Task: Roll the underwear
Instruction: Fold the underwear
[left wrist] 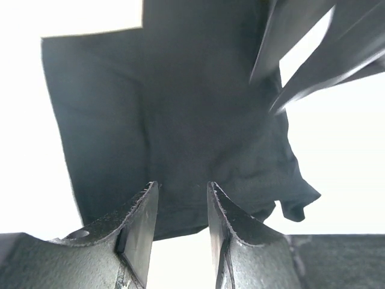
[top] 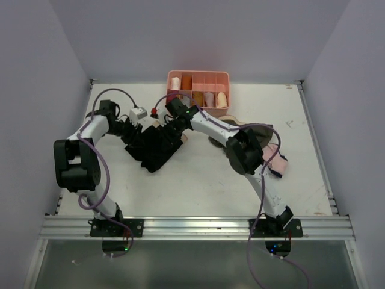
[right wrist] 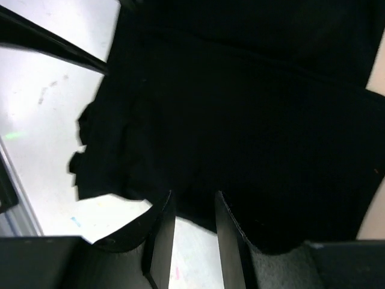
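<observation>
Black underwear [top: 153, 150] lies spread, unrolled, at nine o'clock from the table [top: 198, 180] centre. The left gripper [left wrist: 180, 186] and right gripper [right wrist: 194, 194] stand jaws apart at its edges. Rolling seems entirely ahead.

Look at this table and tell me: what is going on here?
Two robot arms are working on black underwear lying left of the middle of the table. The left gripper and the right gripper both sit low at the cloth's edges, jaws apart, gripping nothing. The underwear lies spread out, not yet rolled. A pink bin at the back holds several rolls.
</observation>
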You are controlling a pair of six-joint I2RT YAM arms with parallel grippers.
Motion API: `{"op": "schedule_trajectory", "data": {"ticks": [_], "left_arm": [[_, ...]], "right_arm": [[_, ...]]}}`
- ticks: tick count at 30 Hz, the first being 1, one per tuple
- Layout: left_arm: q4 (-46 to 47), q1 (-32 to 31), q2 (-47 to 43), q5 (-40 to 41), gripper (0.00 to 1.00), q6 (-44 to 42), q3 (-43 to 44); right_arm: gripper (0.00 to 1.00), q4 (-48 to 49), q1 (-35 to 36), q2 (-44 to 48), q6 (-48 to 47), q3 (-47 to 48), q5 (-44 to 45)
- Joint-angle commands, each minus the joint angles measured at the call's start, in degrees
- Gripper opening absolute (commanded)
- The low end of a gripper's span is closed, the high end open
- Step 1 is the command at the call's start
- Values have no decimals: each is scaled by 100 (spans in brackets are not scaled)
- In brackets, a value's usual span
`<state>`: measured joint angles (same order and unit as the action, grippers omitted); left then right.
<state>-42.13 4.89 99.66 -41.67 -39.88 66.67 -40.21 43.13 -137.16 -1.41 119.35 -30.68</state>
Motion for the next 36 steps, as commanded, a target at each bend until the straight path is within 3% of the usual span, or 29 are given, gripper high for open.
{"op": "schedule_trajectory", "data": {"ticks": [1,12,16,20,23,26,27,30,33,36], "left_arm": [[178,92,-96,-315,42,524,573],[802,276,537,-1439,36,1956,549],[847,250,634,-1931,33,2142,207],[1056,92,546,-1977,31,2395,-75],[1417,-215,511,-1950,30,2790,-304],[2275,-427,388,-1906,32,3501,-646],[2436,-636,405,-1932,32,3696,-664],[2516,-874,685,-1826,31,4144,-428],[2982,-875,862,-1801,29,4620,-497],[2992,-884,1143,-1713,26,4717,-471]], "right_arm": [[37,-109,-130,-389,177,361,-35],[32,-1408,-323,285,-1826,-1097,97],[29,-2410,-569,636,-3929,-1036,465],[30,-2861,-1025,1059,-4851,-923,432],[37,-3002,-1184,1060,-4204,-239,185],[42,-2696,-1185,1130,-2808,194,-184],[42,-2076,-1185,1183,-1724,90,-245],[48,-1091,-1185,1271,-43,-314,-439],[50,-420,-1080,1158,1323,-527,60],[50,-331,-869,999,1861,-412,614]]}}
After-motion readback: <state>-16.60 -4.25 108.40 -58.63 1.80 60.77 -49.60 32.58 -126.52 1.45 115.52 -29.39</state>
